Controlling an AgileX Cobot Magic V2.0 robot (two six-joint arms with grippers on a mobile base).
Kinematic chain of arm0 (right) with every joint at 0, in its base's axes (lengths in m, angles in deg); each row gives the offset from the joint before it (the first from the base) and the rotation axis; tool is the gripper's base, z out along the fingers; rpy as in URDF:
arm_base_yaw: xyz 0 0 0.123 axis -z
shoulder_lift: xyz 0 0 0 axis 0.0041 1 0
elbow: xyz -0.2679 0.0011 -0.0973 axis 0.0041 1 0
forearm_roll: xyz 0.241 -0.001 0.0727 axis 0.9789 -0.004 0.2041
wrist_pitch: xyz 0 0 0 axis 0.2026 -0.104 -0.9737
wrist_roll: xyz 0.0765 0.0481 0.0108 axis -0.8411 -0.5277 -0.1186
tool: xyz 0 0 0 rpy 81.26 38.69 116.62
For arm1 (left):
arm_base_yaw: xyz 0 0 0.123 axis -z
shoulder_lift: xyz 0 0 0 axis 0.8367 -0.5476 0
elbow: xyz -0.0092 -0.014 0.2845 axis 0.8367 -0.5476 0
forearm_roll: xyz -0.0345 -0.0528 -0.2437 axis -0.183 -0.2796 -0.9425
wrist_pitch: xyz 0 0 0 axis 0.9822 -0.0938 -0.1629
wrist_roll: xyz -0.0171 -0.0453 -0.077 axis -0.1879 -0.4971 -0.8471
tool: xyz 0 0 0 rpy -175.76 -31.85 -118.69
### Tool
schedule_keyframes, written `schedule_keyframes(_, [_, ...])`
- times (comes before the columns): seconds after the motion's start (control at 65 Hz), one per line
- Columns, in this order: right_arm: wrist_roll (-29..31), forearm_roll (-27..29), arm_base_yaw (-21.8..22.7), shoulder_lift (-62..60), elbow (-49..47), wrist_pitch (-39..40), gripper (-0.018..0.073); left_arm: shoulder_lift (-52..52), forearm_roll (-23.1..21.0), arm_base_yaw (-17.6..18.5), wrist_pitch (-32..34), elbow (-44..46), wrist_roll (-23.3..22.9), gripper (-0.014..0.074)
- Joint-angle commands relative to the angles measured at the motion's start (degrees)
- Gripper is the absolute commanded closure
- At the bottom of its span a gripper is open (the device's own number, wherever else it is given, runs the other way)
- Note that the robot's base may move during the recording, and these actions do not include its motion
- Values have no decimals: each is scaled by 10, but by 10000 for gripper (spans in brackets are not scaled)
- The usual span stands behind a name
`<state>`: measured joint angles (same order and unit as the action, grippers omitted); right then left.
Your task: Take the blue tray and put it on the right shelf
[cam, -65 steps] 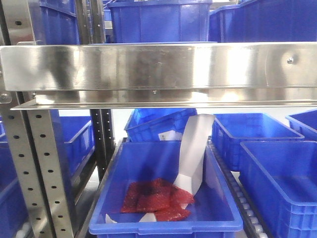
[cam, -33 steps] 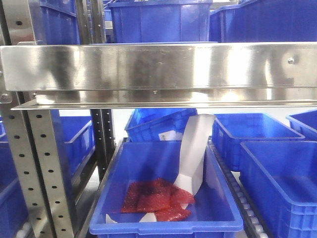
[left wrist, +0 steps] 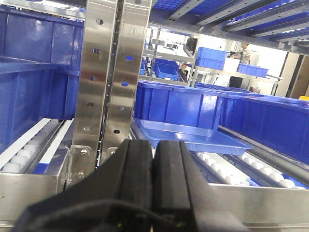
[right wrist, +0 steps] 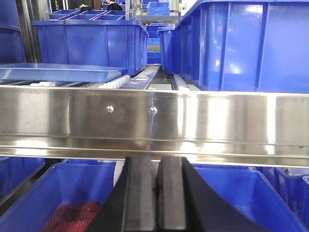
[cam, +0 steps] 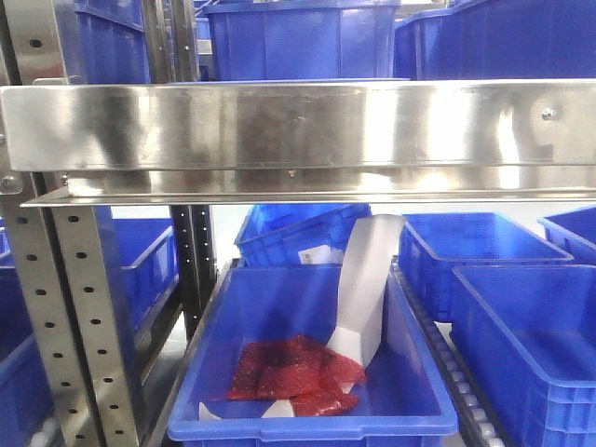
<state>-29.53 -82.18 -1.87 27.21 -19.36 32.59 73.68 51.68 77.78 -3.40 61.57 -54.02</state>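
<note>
The blue tray [left wrist: 193, 138] is shallow, glossy and light blue. In the left wrist view it lies flat on white rollers, just right of the perforated uprights [left wrist: 111, 72] and beyond my left gripper [left wrist: 153, 144]. That gripper is shut with nothing between its black fingers, and it is apart from the tray. The right wrist view shows the tray [right wrist: 58, 72] edge-on at upper left, behind the right shelf's shiny front rail [right wrist: 217, 118]. My right gripper [right wrist: 157, 159] is shut and empty, just below that rail. The front view shows the rail [cam: 298, 126] but no gripper and no tray.
Deep blue bins [cam: 298, 42] stand on the level behind the rail. Below it a bin [cam: 410, 410] holds red mesh bags [cam: 293, 372] and white paper. More bins [cam: 531, 326] sit to the right. A perforated upright [cam: 84, 317] stands at left.
</note>
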Motion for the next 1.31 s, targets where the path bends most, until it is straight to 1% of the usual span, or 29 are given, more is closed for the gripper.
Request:
schedule_keyframes(0.0, [7, 1, 4, -12, -13, 48, 509, -7, 2, 2, 41, 16, -3, 645])
schedule_keyframes(0.138, [7, 1, 4, -12, -13, 48, 509, -7, 8, 2, 37, 16, -3, 645])
schedule_keyframes(0.185, [7, 1, 4, -12, -13, 48, 509, -1, 33, 1, 21, 16, -1, 645])
schedule_keyframes(0.215, [7, 1, 4, -12, -13, 48, 509, 3, 40, 1, 10, 16, -1, 645])
schedule_keyframes(0.246, [7, 1, 4, -12, -13, 48, 509, 8, 40, 1, -9, 16, 9, 645])
schedule_keyframes(0.261, [7, 1, 4, -12, -13, 48, 509, 12, 37, 1, -23, 16, 29, 645])
schedule_keyframes(0.292, [7, 1, 4, -12, -13, 48, 509, 15, 21, 1, -41, 15, 68, 645])
schedule_keyframes(0.308, [7, 1, 4, -12, -13, 48, 509, 19, 8, 1, -56, 13, 97, 645])
schedule_keyframes(0.354, [7, 1, 4, -12, -13, 48, 509, 29, -18, -1, -79, 4, 151, 645])
schedule_keyframes(0.369, [7, 1, 4, -12, -13, 48, 509, 33, -21, -3, -83, 3, 156, 645])
schedule_keyframes(0.4, [7, 1, 4, -12, -13, 48, 509, 44, -38, -8, -82, -14, 183, 645])
schedule_keyframes(0.461, [7, 1, 4, -12, -13, 48, 509, 65, -71, -19, -48, -48, 214, 645])
schedule_keyframes(0.507, [7, 1, 4, -12, -13, 48, 509, 68, -115, -30, -7, -78, 247, 645])
schedule_keyframes(0.554, [7, 1, 4, -12, -13, 48, 509, 64, -171, -44, 26, -104, 303, 645])
schedule_keyframes(0.6, [7, 1, 4, -12, -13, 48, 509, 64, -251, -61, 59, -137, 352, 645])
schedule_keyframes(0.63, [7, 1, 4, -12, -13, 48, 509, 64, -291, -70, 79, -157, 387, 645])
schedule_keyframes(0.646, [7, 1, 4, -12, -13, 48, 509, 64, -304, -77, 94, -165, 405, 645])
schedule_keyframes(0.692, [7, 1, 4, -12, -13, 48, 509, 64, -344, -92, 127, -196, 427, 645])
schedule_keyframes(0.723, [7, 1, 4, -12, -13, 48, 509, 64, -354, -102, 149, -215, 432, 645])
schedule_keyframes(0.83, [7, 1, 4, -12, -13, 48, 509, 64, -348, -126, 206, -271, 429, 645])
schedule_keyframes(0.877, [7, 1, 4, -12, -13, 48, 509, 64, -323, -133, 228, -292, 405, 645])
schedule_keyframes(0.892, [7, 1, 4, -12, -13, 48, 509, 66, -305, -136, 234, -295, 385, 645])
schedule_keyframes(0.923, [7, 1, 4, -12, -13, 48, 509, 66, -277, -139, 202, -292, 360, 645])
schedule_keyframes(0.938, [7, 1, 4, -12, -13, 48, 509, 66, -260, -140, 199, -292, 346, 645])
schedule_keyframes(0.969, [7, 1, 4, -12, -13, 48, 509, 66, -249, -143, 200, -293, 337, 645])
schedule_keyframes(1.03, [7, 1, 4, -12, -13, 48, 509, 66, -257, -147, 195, -293, 337, 645])
schedule_keyframes(1.107, [7, 1, 4, -12, -13, 48, 509, 66, -282, -150, 196, -293, 344, 645])
schedule_keyframes(1.292, [7, 1, 4, -12, -13, 48, 509, 66, -282, -164, 200, -293, 345, 645])
